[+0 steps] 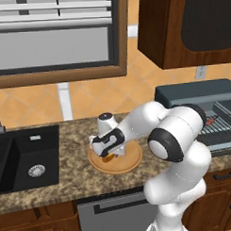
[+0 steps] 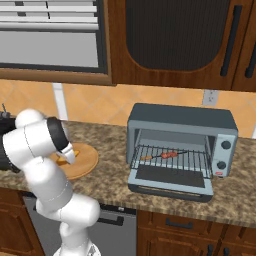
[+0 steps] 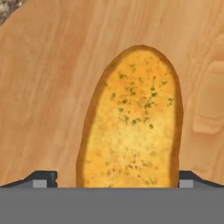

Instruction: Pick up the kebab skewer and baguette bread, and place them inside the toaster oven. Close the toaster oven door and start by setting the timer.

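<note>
The baguette bread (image 3: 131,122), a golden loaf flecked with green, lies on a round wooden plate (image 3: 43,87). My gripper (image 3: 116,177) is open, with one fingertip (image 3: 43,177) on each side of the loaf's near end. From the base views the gripper (image 1: 108,154) points down at the bread (image 1: 108,158) on the plate (image 1: 131,161). The kebab skewer (image 2: 165,155) rests on the wire rack inside the toaster oven (image 2: 180,120). The toaster oven door (image 2: 170,187) hangs open, dropped forward.
A black sink (image 1: 24,158) sits left of the plate. The oven's knobs (image 2: 226,145) are on its right panel. A wall outlet (image 2: 210,97) is behind it and dark cabinets (image 2: 175,35) hang above. A dishwasher front (image 1: 111,212) is below the counter.
</note>
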